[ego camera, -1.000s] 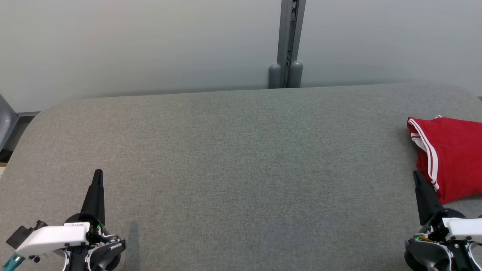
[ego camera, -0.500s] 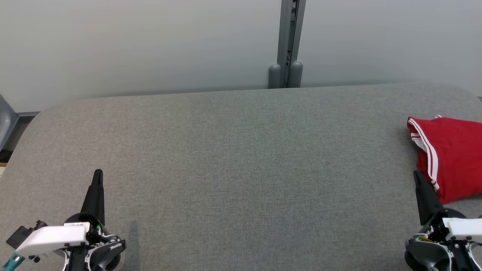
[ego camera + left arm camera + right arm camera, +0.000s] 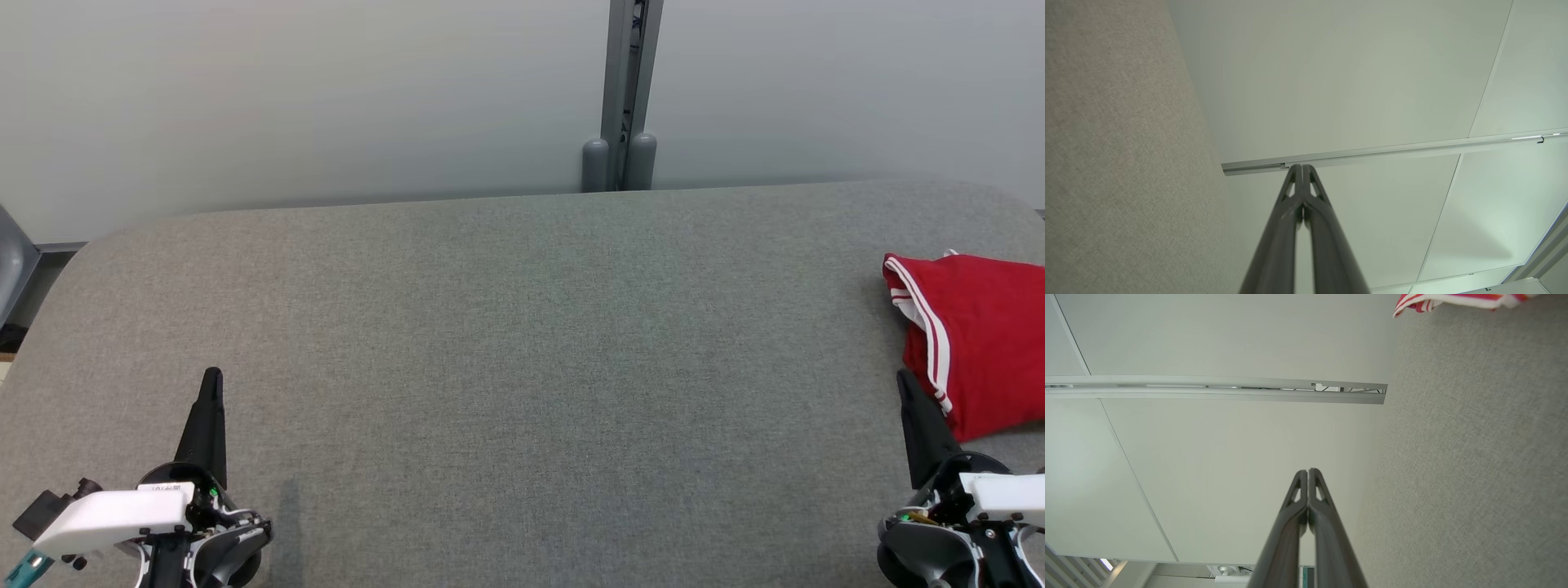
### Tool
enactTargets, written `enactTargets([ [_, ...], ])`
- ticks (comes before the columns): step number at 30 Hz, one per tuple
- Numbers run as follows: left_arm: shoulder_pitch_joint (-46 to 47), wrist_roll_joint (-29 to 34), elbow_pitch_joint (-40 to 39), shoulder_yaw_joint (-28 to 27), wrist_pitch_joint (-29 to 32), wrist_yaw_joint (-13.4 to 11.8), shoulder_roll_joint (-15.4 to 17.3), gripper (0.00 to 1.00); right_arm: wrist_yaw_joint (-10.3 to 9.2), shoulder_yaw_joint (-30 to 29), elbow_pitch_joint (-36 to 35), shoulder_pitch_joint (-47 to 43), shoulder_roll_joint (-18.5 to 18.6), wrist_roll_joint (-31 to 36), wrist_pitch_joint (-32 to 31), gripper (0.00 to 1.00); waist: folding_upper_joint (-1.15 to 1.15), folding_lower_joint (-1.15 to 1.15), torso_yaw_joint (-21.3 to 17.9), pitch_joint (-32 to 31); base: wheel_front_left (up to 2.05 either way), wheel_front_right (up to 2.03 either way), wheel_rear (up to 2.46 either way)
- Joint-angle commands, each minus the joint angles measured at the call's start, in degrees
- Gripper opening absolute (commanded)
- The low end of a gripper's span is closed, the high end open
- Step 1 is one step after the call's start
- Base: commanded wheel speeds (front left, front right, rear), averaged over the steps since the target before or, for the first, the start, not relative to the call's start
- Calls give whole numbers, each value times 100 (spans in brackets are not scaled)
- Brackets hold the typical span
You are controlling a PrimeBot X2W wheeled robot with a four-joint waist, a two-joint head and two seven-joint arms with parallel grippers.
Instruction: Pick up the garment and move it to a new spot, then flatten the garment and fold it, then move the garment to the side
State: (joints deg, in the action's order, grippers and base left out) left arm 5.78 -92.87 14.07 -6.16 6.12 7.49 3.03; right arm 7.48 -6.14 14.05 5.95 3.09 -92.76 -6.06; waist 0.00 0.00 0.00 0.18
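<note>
**Looks basically done, but half the garment is off-camera**

In the head view, the red garment with white striped trim [image 3: 976, 335] is lying at the far right of the grey fabric-covered table [image 3: 522, 327]. It looks like a compact, squared-off bundle, and nothing is holding it. My read is that the pick-up, flatten and fold are done and it's parked off to the side, so little or nothing is left. That's a guess from how it lies, not a fact.

The left gripper [image 3: 211, 380] is held well up at the near left over bare table. The right gripper [image 3: 904, 385] is at the near right, with its tip just beside the garment's near edge. I can't tell if it's actually touching the cloth. Both wrist views show the fingers pressed together tip to tip with nothing pinched between them.

What bugs me:
- The garment's right part is cut off by the frame edge, so I can't judge how neat the fold is or see the full outline.
- I can't tell what kind of garment it is.
- The right wrist view catches just a striped sliver at its top edge.
</note>
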Motion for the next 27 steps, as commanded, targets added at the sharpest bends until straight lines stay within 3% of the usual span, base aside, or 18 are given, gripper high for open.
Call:
enactTargets([
  [1, 83, 24, 7, -22, 25, 27, 15, 0, 2, -17, 14, 54, 9, 19, -45, 0, 0, 0, 0, 0, 0, 0, 0],
  [27, 85, 45, 6, -37, 28, 27, 3, 0, 2, -28, 14, 56, 2, 29, -49, 0, 0, 0, 0, 0, 0, 0, 0],
])
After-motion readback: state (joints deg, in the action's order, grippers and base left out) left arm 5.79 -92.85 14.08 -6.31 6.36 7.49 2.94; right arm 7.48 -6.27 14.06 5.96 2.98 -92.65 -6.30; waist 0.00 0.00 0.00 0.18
